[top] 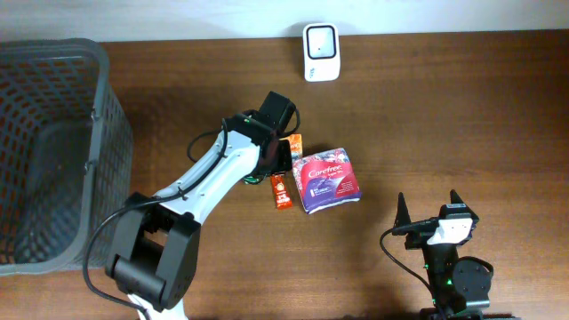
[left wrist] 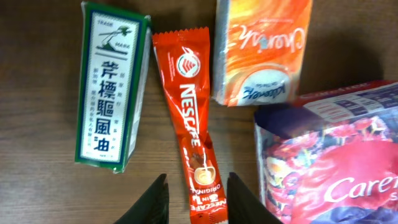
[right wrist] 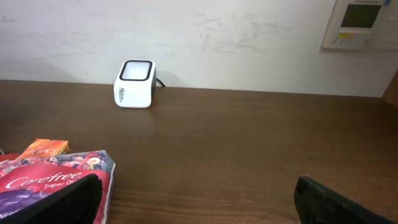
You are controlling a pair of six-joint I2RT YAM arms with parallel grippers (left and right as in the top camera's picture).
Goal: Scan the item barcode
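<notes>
Dark brown wooden tabletop (top: 444, 107), with a little cluster mid-table: a red Nescafe coffee sachet (left wrist: 193, 124) lying flat, a green-and-white box with Chinese lettering (left wrist: 109, 93) just beside it, an orange tissue pack (left wrist: 261, 50) on the other side, and a purple floral Carefree pack (top: 327, 180) nearby. A white boxy barcode scanner (top: 320, 40) sits at the far edge, and a grey plastic mesh basket (top: 111, 116) is off to the left.

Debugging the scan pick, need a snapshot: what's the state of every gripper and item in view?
left gripper, open, fingers above one end of the Nescafe sachet, not clamped
right gripper, open, empty
Nescafe sachet, lying flat, sealed, label up
green box, lying flat, label up
orange pack, lying flat
Carefree pack, lying flat, label up
scanner, upright, nothing in front of it
basket, no items visible inside
</notes>
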